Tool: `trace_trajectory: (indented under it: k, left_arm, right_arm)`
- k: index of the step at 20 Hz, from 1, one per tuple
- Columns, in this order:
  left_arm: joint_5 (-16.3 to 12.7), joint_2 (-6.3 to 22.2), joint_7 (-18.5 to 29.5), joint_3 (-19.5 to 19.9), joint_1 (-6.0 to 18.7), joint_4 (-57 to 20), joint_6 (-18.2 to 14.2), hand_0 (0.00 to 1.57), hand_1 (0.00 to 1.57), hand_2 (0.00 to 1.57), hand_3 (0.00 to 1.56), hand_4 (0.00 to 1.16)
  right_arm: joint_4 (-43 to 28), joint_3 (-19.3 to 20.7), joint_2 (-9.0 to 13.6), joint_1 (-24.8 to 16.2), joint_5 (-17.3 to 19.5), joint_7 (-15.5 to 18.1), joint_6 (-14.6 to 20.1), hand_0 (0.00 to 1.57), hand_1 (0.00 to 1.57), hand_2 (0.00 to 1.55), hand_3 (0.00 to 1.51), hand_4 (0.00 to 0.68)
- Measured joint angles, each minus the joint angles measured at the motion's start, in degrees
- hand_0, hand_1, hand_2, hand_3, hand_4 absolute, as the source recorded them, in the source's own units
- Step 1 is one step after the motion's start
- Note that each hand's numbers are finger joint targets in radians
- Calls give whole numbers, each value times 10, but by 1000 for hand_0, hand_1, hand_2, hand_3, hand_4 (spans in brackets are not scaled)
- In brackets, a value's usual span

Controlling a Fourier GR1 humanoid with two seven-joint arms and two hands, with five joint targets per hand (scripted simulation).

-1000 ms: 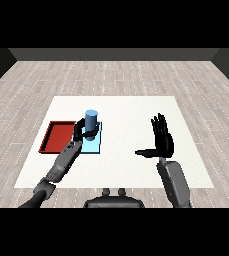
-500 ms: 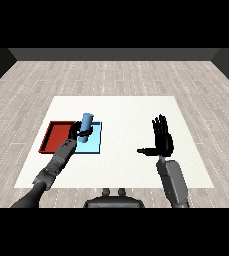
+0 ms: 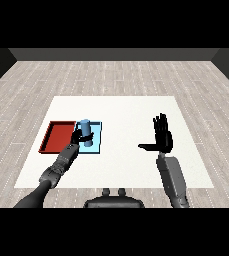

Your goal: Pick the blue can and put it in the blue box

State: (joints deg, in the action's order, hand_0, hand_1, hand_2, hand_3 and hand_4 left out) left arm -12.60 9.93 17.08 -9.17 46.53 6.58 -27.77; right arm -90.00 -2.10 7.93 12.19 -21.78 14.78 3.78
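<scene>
The blue can (image 3: 86, 130) stands about upright over the light blue tray (image 3: 97, 131), left of the table's middle. My left hand (image 3: 78, 136) is curled round the can's lower left side. Whether the can rests on the tray floor or hangs just above it, I cannot tell. My right hand (image 3: 162, 138) is raised over the right half of the table, fingers straight and thumb stuck out to the left, holding nothing.
A red tray (image 3: 57, 136) lies directly left of the blue tray, touching it. The white table (image 3: 126, 110) ends on a grey plank floor on every side.
My left hand has carried the can lower and slightly back toward me over the blue tray, and the can now stands straighter. The right hand has barely moved.
</scene>
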Motion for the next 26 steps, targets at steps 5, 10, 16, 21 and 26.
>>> trace_trajectory:
  k: [5,10,16,21,26]
  left_arm:
    - [11,2,-36,-1,17,-38,9,0,0,0,0,0]
    - [22,2,-58,-5,33,-47,-33,0,0,0,0,0]
    - [-2,4,12,29,22,-2,-76,0,0,0,0,0]
    - [-32,-3,153,57,21,115,-24,0,0,0,0,0]
    - [-51,-20,236,44,-19,224,111,0,0,0,0,0]
  right_arm:
    - [-8,18,8,-9,-21,-2,-21,0,0,0,0,0]
    - [-32,11,7,-21,-10,-1,-19,0,0,0,0,0]
    - [-32,12,8,-19,-5,1,-25,0,0,0,0,0]
    - [-31,9,15,-19,5,-2,-25,0,0,0,0,0]
    - [-20,-2,22,-34,13,0,-41,0,0,0,0,0]
